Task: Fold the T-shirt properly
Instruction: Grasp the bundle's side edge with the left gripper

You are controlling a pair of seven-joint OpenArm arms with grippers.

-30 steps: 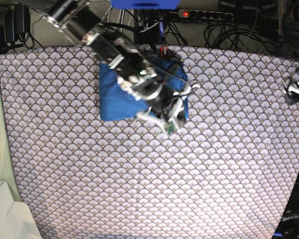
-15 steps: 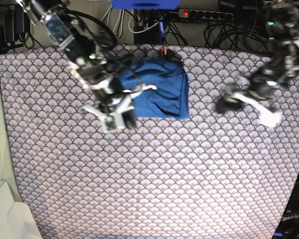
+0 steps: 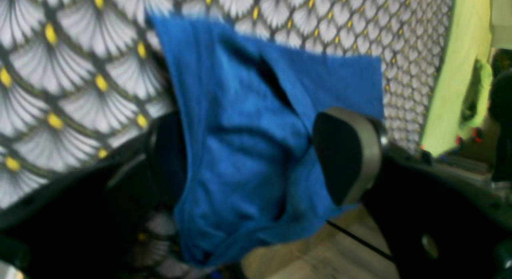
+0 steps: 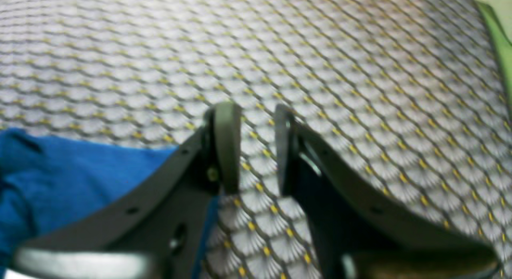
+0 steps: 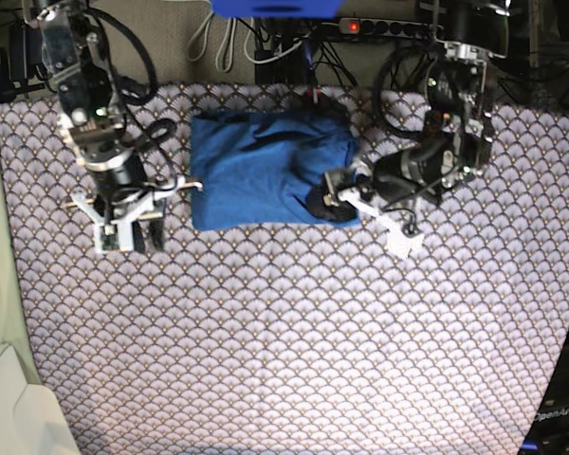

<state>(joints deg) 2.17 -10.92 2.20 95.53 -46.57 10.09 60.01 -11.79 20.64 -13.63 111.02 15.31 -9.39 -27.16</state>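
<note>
Near the far edge of the table cloth (image 5: 294, 341) lies the T-shirt (image 5: 266, 171), already gathered into a compact blue rectangle, so I judge the folding to be in its last tidying stage. My left gripper (image 5: 346, 194) sits at the bundle's corner nearest that arm; in the left wrist view its jaws stand wide with a fold of blue cloth lying between them, one dark pad (image 3: 340, 155) beside the fabric, but I see no pinch, so I read it as open and straddling the edge, probably to catch or square that corner. My right gripper (image 5: 123, 223) hangs over bare cloth just beside the opposite short edge of the shirt; the right wrist view shows its jaws parted by a narrow gap with only the scalloped pattern between them, holding nothing. That placement keeps it clear of the bundle while the other arm works. Beyond the table's far edge I see a power strip (image 5: 389, 28) and a tangle of cables (image 5: 427, 66), close to the shirt's back edge, which I would keep the arms away from. Nothing else lies on the cloth to block a move.
</note>
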